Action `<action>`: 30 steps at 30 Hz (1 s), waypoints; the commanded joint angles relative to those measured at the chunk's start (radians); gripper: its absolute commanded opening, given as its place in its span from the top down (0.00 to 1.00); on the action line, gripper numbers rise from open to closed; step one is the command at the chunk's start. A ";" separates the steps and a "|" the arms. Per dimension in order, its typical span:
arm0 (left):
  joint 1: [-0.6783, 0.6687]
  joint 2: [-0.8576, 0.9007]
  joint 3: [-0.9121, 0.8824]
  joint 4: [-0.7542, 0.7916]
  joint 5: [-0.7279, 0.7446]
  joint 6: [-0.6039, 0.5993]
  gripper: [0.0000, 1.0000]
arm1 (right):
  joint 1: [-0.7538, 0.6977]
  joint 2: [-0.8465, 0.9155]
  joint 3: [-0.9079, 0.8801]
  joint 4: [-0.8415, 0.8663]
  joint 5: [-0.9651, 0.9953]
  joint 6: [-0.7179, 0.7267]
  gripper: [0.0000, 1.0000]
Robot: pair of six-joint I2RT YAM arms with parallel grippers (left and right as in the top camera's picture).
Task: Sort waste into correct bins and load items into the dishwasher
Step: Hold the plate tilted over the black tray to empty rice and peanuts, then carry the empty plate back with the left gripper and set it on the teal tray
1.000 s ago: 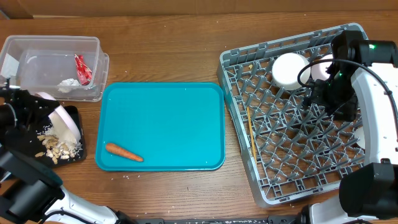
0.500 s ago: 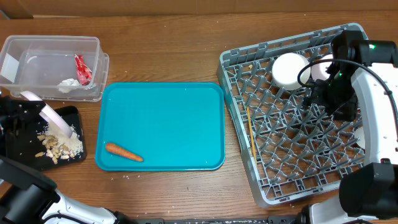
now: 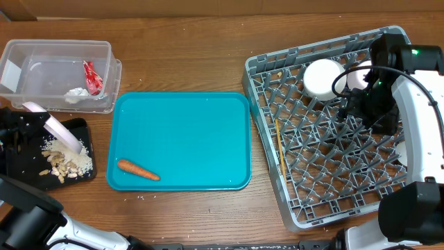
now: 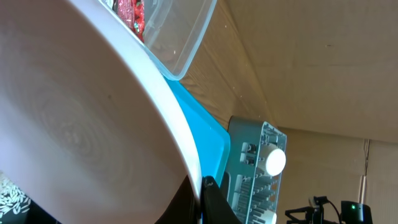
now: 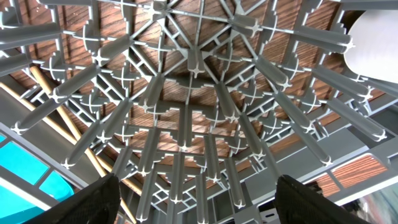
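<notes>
My left gripper [image 3: 36, 121] is shut on the rim of a white plate [image 3: 59, 133], holding it steeply tilted over the black tray [image 3: 83, 126], where beige food bits [image 3: 62, 165] lie. In the left wrist view the plate [image 4: 74, 112] fills the left part of the frame and the left gripper [image 4: 202, 186] pinches its edge. The clear tub [image 3: 62, 66] holds the red wrapper [image 3: 92, 76] and the whitish scrap [image 3: 78, 92]. The carrot [image 3: 137, 169] lies on the teal tray [image 3: 180, 111]. My right gripper [image 3: 361, 107] hangs open over the grey rack [image 3: 326, 201], nothing between its fingers [image 5: 93, 199].
The rack holds an upturned white bowl [image 3: 322, 76], a second white dish [image 3: 357, 73] partly hidden by the right arm, and wooden chopsticks [image 3: 279, 146] along its left side. The right wrist view shows upright pegs [image 5: 193, 93] close below.
A second ago the left gripper carried the plate a little left and tipped it steeper over the black tray; it has moved only slightly since. The right arm has not moved.
</notes>
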 commanded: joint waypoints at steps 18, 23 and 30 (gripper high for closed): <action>-0.161 -0.132 0.010 -0.171 0.002 0.134 0.96 | -0.001 -0.021 0.002 0.008 -0.005 -0.003 0.18; -0.399 -0.205 0.010 -0.122 -0.122 0.030 0.96 | -0.001 -0.021 0.002 0.009 -0.005 -0.003 0.18; -0.801 -0.198 0.009 0.049 -0.412 -0.274 0.96 | -0.001 -0.021 0.002 0.010 -0.005 -0.003 0.18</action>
